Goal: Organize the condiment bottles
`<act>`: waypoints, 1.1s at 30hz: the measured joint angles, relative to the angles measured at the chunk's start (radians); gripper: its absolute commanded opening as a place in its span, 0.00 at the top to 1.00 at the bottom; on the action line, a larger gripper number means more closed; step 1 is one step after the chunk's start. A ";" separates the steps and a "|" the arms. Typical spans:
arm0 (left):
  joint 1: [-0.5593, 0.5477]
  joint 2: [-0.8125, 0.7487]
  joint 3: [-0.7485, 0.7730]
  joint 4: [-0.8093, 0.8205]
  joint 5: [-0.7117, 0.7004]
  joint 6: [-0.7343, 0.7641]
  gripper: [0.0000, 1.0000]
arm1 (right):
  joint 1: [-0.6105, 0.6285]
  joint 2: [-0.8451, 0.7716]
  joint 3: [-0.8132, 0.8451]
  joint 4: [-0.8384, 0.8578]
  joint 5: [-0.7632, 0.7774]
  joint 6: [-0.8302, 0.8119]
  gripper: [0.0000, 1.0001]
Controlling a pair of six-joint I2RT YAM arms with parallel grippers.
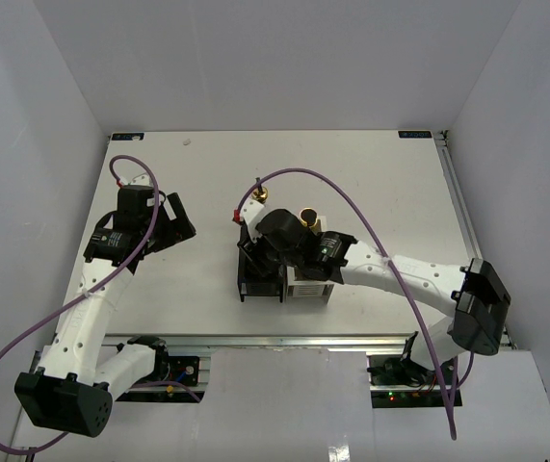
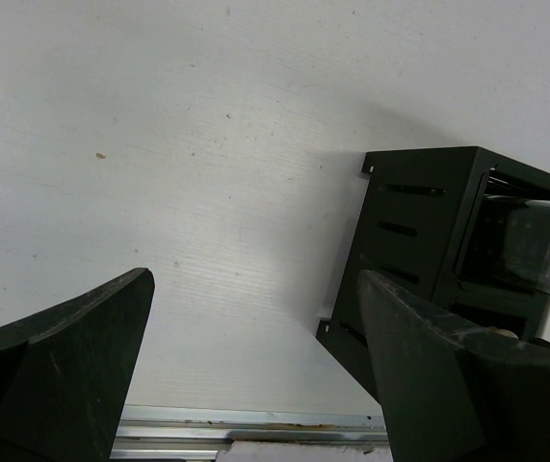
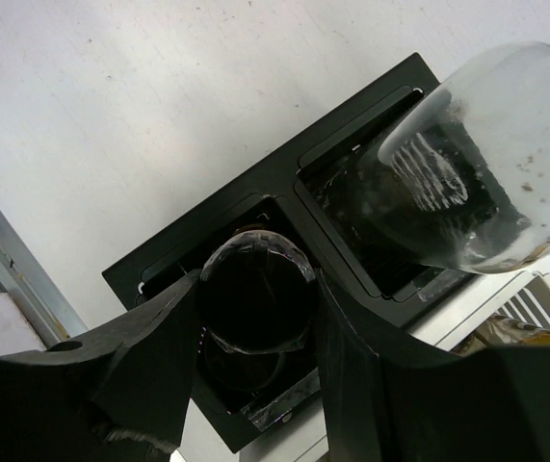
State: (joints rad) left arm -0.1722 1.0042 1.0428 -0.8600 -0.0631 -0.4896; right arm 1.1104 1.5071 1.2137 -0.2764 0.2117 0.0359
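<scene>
I am letting go of a dark jar (image 3: 255, 279) with my right pincer (image 3: 255, 322), one finger on each side of its round body. The jar is sitting partly inside one compartment of the black part of the rack (image 3: 255, 192), its top showing above the rim. From my right wrist, a clear glass bottle (image 3: 486, 183) is standing at 2 o'clock of the jar in the neighbouring black compartment, its upper part leaning across the view. The white part of the rack is showing at 4 o'clock.

From overhead, my right wrist is covering most of the rack, which is sitting near the middle of the tabletop (image 1: 371, 183). A gold pourer spout (image 1: 262, 195) is poking out at 12 o'clock of my wrist, and a gold-necked bottle (image 1: 308, 217) is standing at 1 o'clock, just beside it.

My left pincer (image 2: 253, 289) is hanging spread wide and holding nothing, well apart from the rack at its 9 o'clock. From my left wrist, the black rack wall is showing at 3 o'clock, with clear glass visible inside.
</scene>
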 measured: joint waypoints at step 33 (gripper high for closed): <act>0.000 -0.008 0.243 0.036 0.324 0.079 0.02 | 0.042 -0.248 0.179 -0.213 0.136 0.021 0.10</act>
State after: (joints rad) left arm -0.1722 0.9966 1.2858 -0.8239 0.2608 -0.4111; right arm 1.1522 1.2587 1.3928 -0.4898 0.3477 0.0569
